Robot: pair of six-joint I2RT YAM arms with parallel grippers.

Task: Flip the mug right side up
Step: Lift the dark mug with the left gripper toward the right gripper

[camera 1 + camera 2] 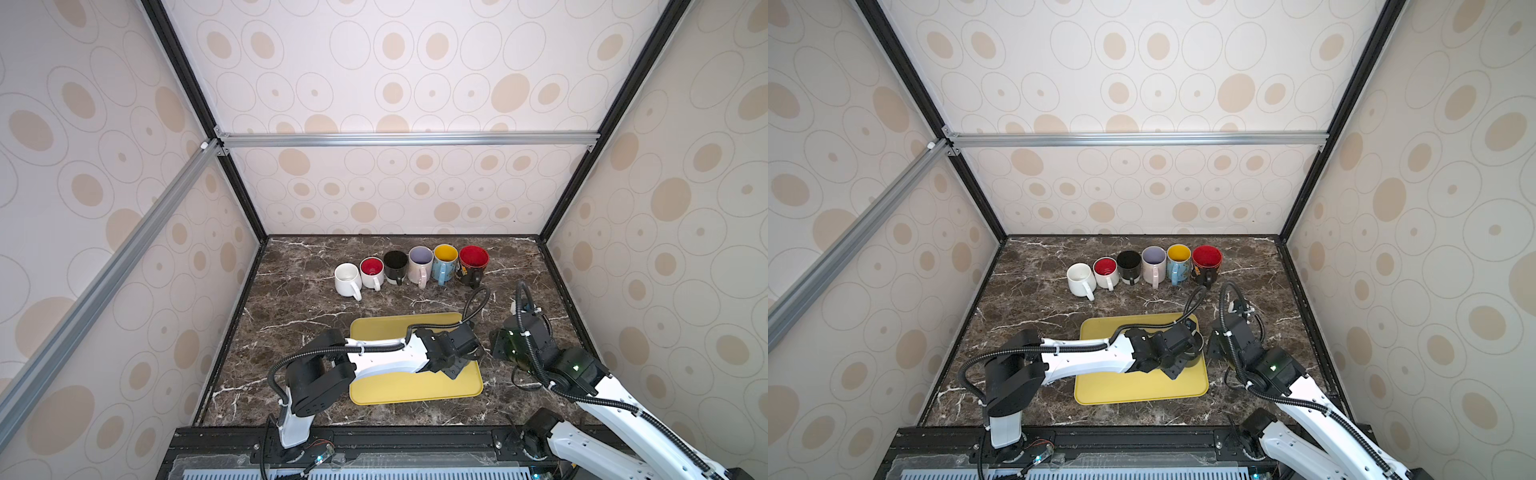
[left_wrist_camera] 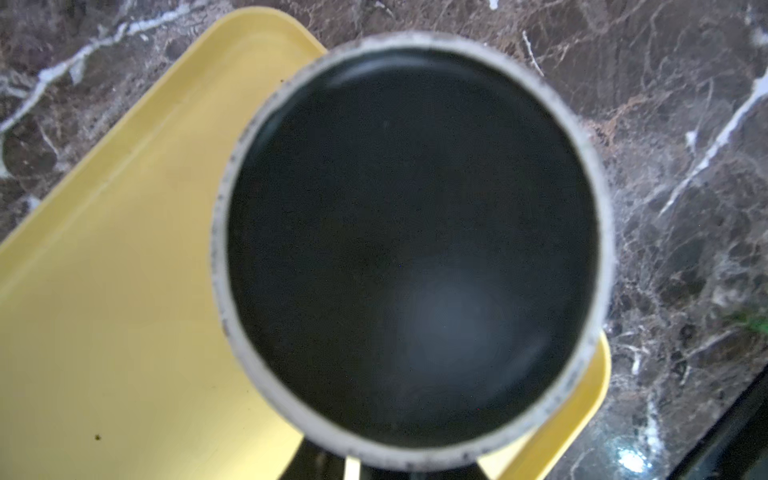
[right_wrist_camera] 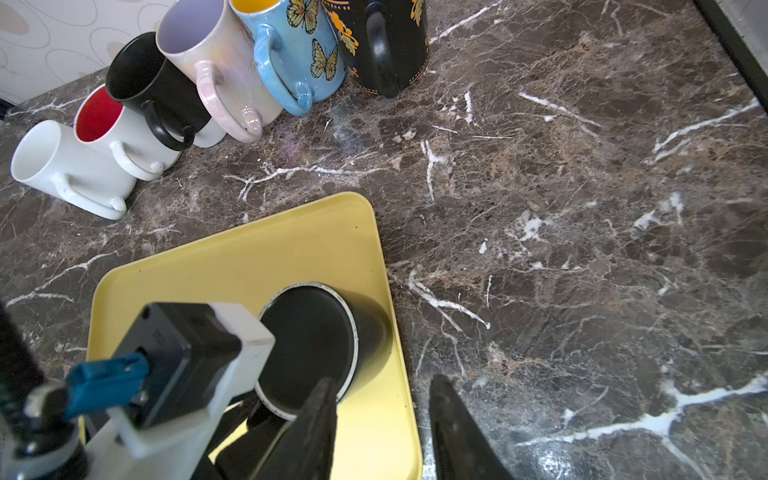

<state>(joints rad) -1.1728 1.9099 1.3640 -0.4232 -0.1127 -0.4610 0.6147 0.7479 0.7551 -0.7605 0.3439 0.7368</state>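
The mug (image 3: 307, 345) is standing upside down on the right part of the yellow tray (image 1: 395, 390), close to its right edge, and its dark base with a pale ring is facing up. The tray is carrying only this mug. The left gripper (image 1: 459, 353) is hanging beside the mug, at its near left side. Its fingers are going down at the near side of the mug, where they are mostly hidden, so I cannot tell if they are gripping something or standing apart. The right gripper (image 3: 382, 378) is hovering over the table (image 1: 291, 291) just right of the tray, with its jaws partly apart and nothing between them. At the far side of the table six more mugs are standing upright in a close row, with their handles pointing near. From left to right they are the white mug (image 1: 347, 279), the red-lined mug (image 1: 371, 270), the black cup (image 1: 395, 266), the pink mug (image 1: 419, 266) with a lilac inside, the blue mug (image 1: 444, 266) with a yellow inside, and the patterned mug (image 1: 473, 266) with a red inside. All six are looking empty.
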